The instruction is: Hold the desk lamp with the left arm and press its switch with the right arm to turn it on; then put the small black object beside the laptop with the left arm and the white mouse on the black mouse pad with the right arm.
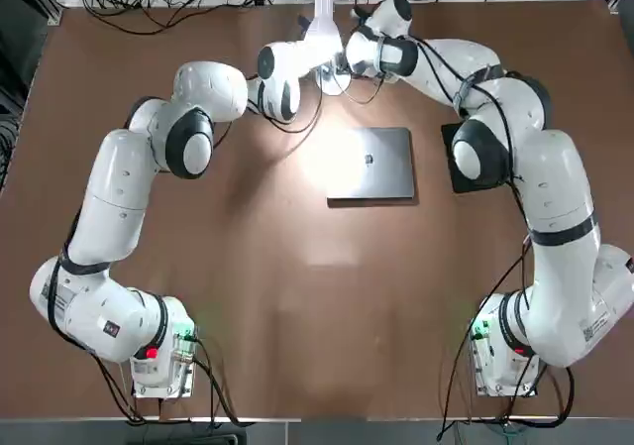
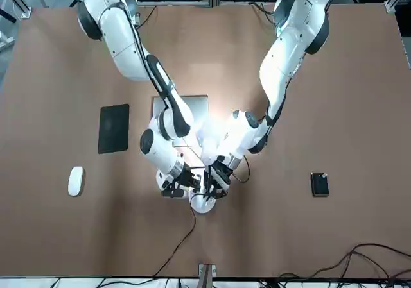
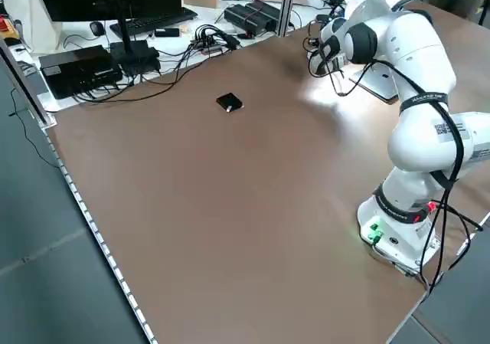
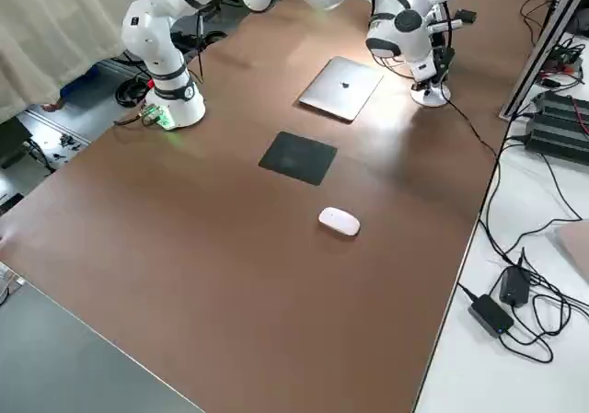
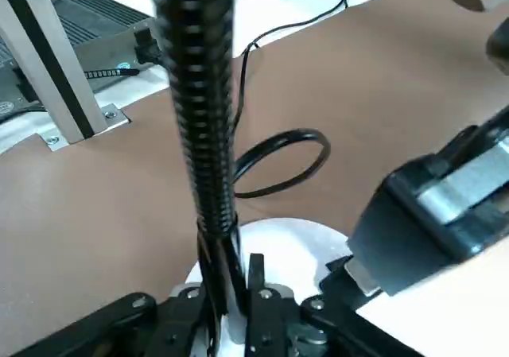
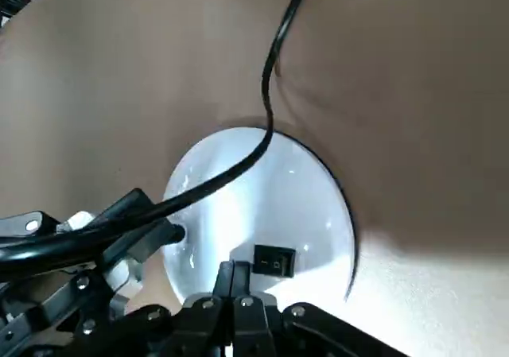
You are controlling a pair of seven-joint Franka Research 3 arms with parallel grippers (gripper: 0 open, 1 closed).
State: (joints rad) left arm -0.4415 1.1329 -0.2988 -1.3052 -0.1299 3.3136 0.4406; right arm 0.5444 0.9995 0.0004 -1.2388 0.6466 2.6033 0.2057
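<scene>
Right wrist view gives us the relation that matters: the right end effector (image 6: 235, 281), its fingers pinched together and holding nothing, sits right at the small black rocker switch (image 6: 273, 259) on the round base of the desk lamp (image 6: 262, 206), the switch lying just beyond the fingertips. In the left wrist view, the left end effector (image 5: 235, 289) is clamped on the lamp's ribbed black neck where it meets the base. A bright pool of light falls over the laptop (image 1: 372, 164), so we judge the lamp is already on.

What comes next looks like the placements. The small black object (image 2: 319, 183) lies well apart on the left arm's side of the surface. The white mouse (image 2: 76, 181) lies on the right arm's side, near the black mouse pad (image 2: 113, 128) but not touching it.
</scene>
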